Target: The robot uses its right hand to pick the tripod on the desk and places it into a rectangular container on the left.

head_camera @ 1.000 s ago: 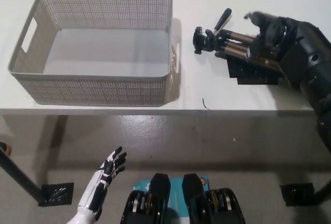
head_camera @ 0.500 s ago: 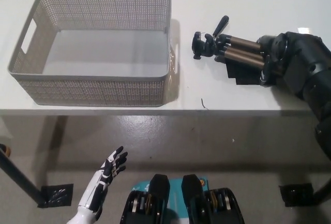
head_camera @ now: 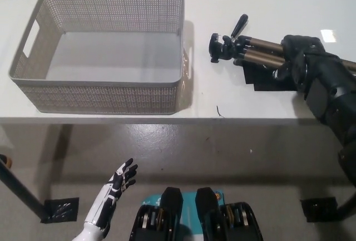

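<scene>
The black right hand [head_camera: 297, 57] reaches in from 4 o'clock across the desk [head_camera: 267, 7] and sits at 3 o'clock, its fingers wrapped over the bronze legs of the tripod [head_camera: 245, 49]; it is grasping the tripod at mid-leg. The forearm behind it runs down toward the lower right edge. The tripod lies roughly level, legs folded together, its black head and handle pointing toward 9 o'clock, and the handle sticks up toward 12 o'clock. Whether the tripod is clear of the desk or resting on it cannot be told. A black patch [head_camera: 267, 79] lies on the desk beneath the legs and hand. The white left hand [head_camera: 119, 180] hangs at 7 o'clock, below the desk edge, fingers spread and holding nothing. The basket [head_camera: 105, 93], a grey perforated rectangular container with a cut-out handle at its left end, stands on the desk at 10 o'clock, well apart from the tripod head. Its interior shows only the bare floor.
</scene>
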You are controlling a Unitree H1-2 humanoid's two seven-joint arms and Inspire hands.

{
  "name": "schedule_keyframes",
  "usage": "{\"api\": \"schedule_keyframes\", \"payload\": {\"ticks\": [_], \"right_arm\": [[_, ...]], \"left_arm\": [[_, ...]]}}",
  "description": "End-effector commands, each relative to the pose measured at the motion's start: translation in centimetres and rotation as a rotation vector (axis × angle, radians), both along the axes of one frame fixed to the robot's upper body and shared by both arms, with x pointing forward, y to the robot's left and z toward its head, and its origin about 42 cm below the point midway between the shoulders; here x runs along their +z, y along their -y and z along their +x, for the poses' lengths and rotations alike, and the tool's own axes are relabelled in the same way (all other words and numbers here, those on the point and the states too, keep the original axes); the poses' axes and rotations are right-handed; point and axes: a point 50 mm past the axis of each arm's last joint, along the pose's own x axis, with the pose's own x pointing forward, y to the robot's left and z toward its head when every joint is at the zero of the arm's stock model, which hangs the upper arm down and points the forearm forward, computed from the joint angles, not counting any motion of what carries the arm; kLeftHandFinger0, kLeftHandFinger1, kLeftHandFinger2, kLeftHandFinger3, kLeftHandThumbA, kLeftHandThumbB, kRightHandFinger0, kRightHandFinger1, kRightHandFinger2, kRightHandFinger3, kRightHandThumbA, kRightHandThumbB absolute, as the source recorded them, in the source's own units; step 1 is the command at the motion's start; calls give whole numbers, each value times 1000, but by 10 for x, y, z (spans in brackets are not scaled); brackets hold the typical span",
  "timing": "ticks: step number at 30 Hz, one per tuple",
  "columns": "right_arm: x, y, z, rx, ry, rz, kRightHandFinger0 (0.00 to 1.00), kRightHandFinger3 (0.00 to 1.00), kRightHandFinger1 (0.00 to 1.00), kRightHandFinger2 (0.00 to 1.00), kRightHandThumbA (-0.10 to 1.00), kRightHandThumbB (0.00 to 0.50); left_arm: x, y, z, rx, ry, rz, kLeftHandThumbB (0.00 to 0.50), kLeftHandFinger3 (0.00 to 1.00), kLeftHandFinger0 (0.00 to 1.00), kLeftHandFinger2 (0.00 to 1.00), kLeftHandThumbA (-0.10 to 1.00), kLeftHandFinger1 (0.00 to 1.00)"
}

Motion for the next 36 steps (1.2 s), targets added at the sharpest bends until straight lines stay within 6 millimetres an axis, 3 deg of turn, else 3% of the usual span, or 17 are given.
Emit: {"api": "schedule_keyframes", "payload": {"ticks": [1, 3, 6, 7, 9, 10, 11, 12, 14, 16, 17, 18, 20, 22, 25, 29, 36], "right_arm": [[34, 16, 7, 92, 344, 42, 191, 528, 278, 422, -100, 223], [55, 15, 11, 106, 421, 59, 9, 419, 124, 315, -100, 200], [95, 10, 16, 179, 567, 55, 1, 489, 147, 591, -100, 198], [109, 7, 18, 194, 600, 36, 25, 603, 247, 825, -100, 170], [140, 2, 19, 235, 668, 24, 0, 824, 277, 844, -100, 161], [161, -2, 18, 264, 719, 30, 0, 776, 271, 829, -100, 195], [179, -5, 17, 283, 752, 45, 0, 852, 264, 815, -100, 210], [191, -7, 16, 289, 769, 52, 0, 681, 224, 700, -100, 208], [221, -11, 10, 332, 838, 40, 0, 457, 229, 695, -100, 205], [243, -15, 3, 350, 879, 37, 0, 370, 219, 635, -100, 181], [250, -16, 0, 363, 907, 32, 25, 385, 325, 808, -100, 89], [259, -17, -4, 392, 945, 19, 54, 340, 359, 827, -100, 171], [277, -23, -10, 422, 989, 19, 1, 371, 162, 647, -100, 186], [295, -32, -17, 465, 1046, 21, 0, 307, 174, 811, -100, 186], [313, -46, -27, 502, 1071, 21, 0, 692, 332, 804, -100, 202], [335, -78, -46, 567, 1121, 3, 0, 1000, 429, 833, -100, 183], [335, -141, -68, 751, 1154, 2, 0, 1000, 453, 824, -100, 185]], "left_arm": [[13, -4, 10, -24, 72, 33, 500, 1000, 1000, 1000, 1000, 1000], [13, -4, 10, -24, 71, 33, 500, 1000, 1000, 1000, 1000, 1000], [13, -5, 11, -28, 71, 35, 500, 1000, 1000, 1000, 1000, 1000], [12, -5, 11, -28, 71, 36, 500, 1000, 1000, 1000, 1000, 1000], [12, -5, 10, -27, 66, 40, 500, 1000, 1000, 1000, 1000, 1000], [11, -5, 9, -28, 64, 40, 500, 1000, 1000, 1000, 1000, 1000], [11, -5, 9, -28, 65, 37, 500, 1000, 1000, 1000, 1000, 1000], [11, -5, 9, -27, 65, 34, 500, 1000, 1000, 1000, 1000, 1000], [11, -4, 7, -26, 60, 33, 500, 1000, 1000, 1000, 1000, 1000], [11, -4, 6, -26, 58, 31, 500, 1000, 1000, 1000, 1000, 1000], [10, -4, 5, -26, 55, 31, 500, 1000, 1000, 1000, 1000, 1000], [10, -4, 6, -25, 55, 33, 500, 1000, 1000, 1000, 1000, 1000], [10, -4, 5, -30, 59, 44, 500, 1000, 1000, 1000, 1000, 1000], [9, -5, 5, -34, 65, 51, 500, 1000, 1000, 1000, 1000, 1000], [7, -6, 4, -38, 64, 42, 500, 1000, 1000, 1000, 1000, 1000], [5, -6, 2, -41, 59, 35, 500, 1000, 1000, 1000, 1000, 1000], [3, -2, -3, -45, 41, 46, 500, 1000, 1000, 1000, 1000, 1000]]}}
